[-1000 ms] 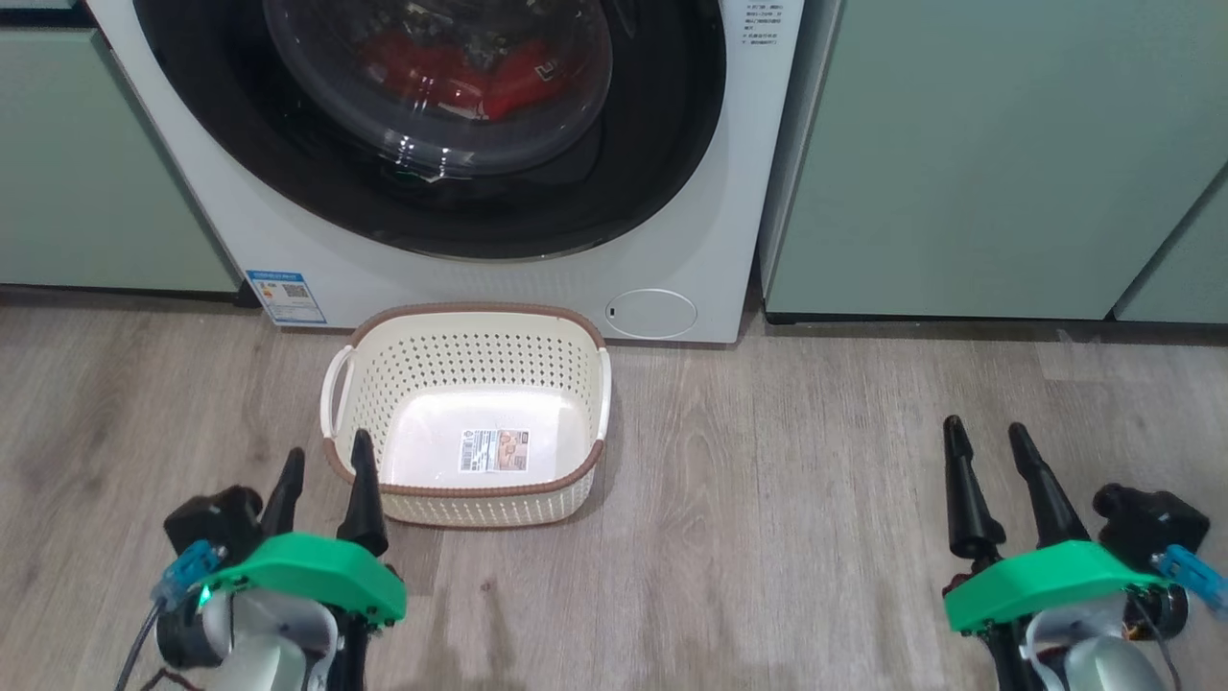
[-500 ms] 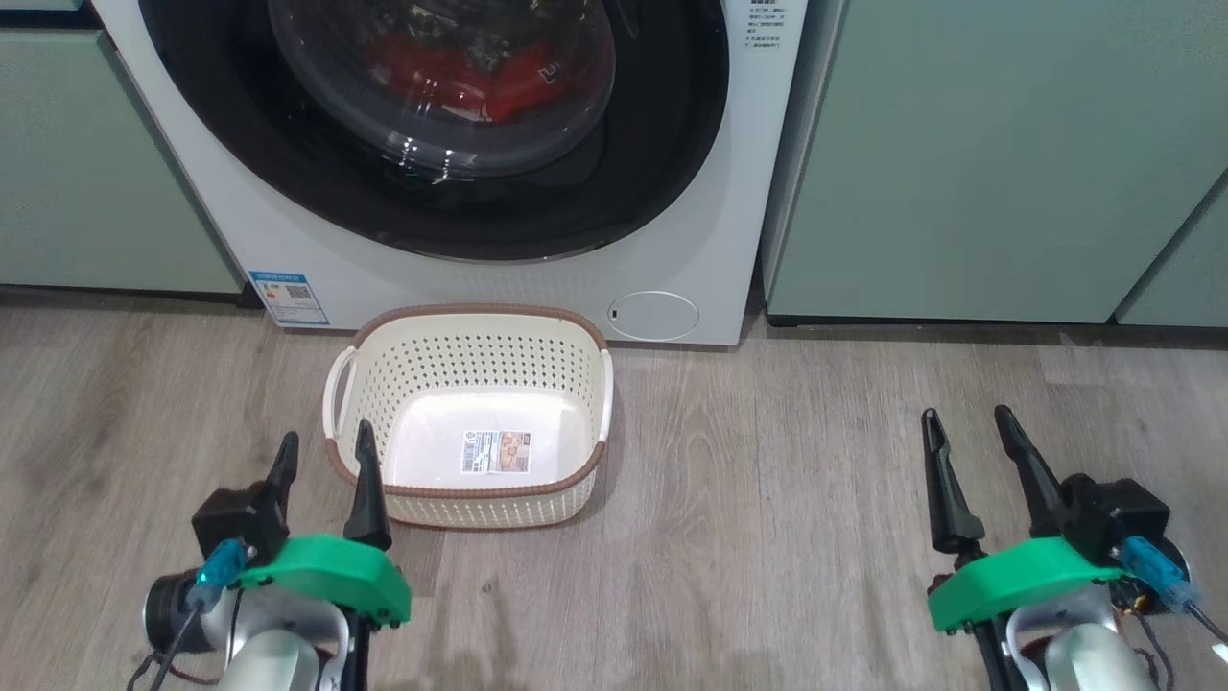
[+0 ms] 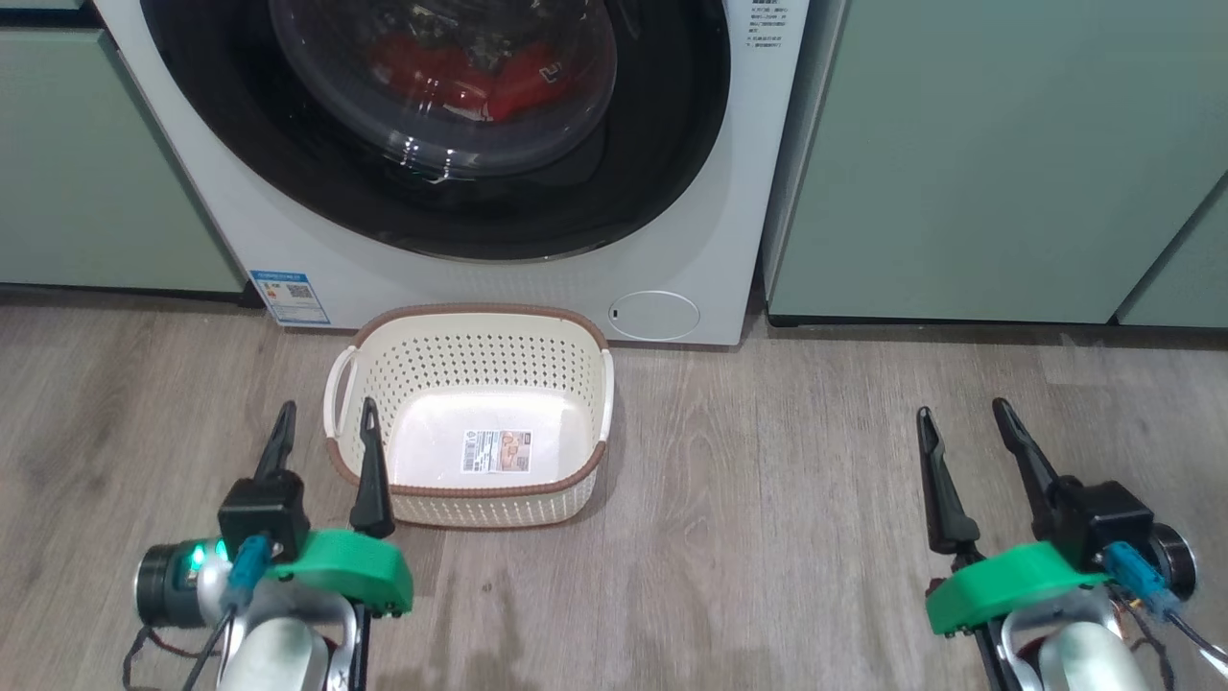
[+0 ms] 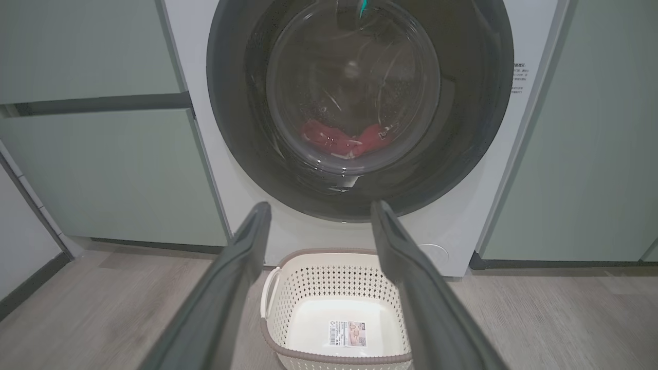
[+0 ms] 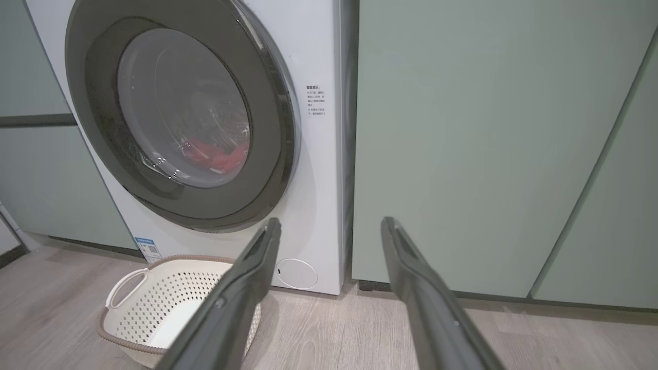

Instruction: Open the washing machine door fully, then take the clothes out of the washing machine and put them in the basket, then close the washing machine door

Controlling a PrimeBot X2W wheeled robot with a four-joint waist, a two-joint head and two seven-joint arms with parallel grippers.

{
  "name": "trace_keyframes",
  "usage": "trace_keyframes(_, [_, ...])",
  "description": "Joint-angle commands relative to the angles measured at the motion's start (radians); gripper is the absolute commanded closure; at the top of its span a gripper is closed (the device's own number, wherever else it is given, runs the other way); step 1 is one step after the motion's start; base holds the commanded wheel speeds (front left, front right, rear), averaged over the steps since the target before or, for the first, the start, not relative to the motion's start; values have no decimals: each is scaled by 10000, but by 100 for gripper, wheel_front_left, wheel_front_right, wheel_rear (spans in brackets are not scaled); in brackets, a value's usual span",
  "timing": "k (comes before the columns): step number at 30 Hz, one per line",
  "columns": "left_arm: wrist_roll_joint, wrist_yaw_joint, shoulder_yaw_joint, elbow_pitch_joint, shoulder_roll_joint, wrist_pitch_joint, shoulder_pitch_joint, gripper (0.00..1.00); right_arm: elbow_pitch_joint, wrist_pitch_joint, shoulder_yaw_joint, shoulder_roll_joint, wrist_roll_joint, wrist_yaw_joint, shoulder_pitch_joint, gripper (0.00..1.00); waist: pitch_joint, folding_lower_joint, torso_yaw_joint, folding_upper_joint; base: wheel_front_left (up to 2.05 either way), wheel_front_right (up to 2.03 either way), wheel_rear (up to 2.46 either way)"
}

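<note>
Arms low, left gripper (image 3: 326, 408) and right gripper (image 3: 962, 411) both spread empty, pointing toward the washing machine (image 3: 705, 274)

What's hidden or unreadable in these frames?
- Clothes: a red patch behind the door glass, with glare in the head view; piece count unclear.
- Washing machine: top cut off by the head view's upper edge.
- Basket: right part behind the right gripper's left finger in the right wrist view.
- Printed note on the machine: too small to read.
</note>
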Motion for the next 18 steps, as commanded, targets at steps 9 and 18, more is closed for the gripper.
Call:
trace_keyframes(9, [929,-123,785,-222,-180,-387,-618,0,-330,-388,244,-151,-879,-7,-619,0,34,0,23,0,0,0,0])
trace_keyframes(18, [1290,-629,1255,319,-474,-502,-687,0,-211,-504,224,-158,-1029,-7,-573,0,12,0,23,0,0,0,0])
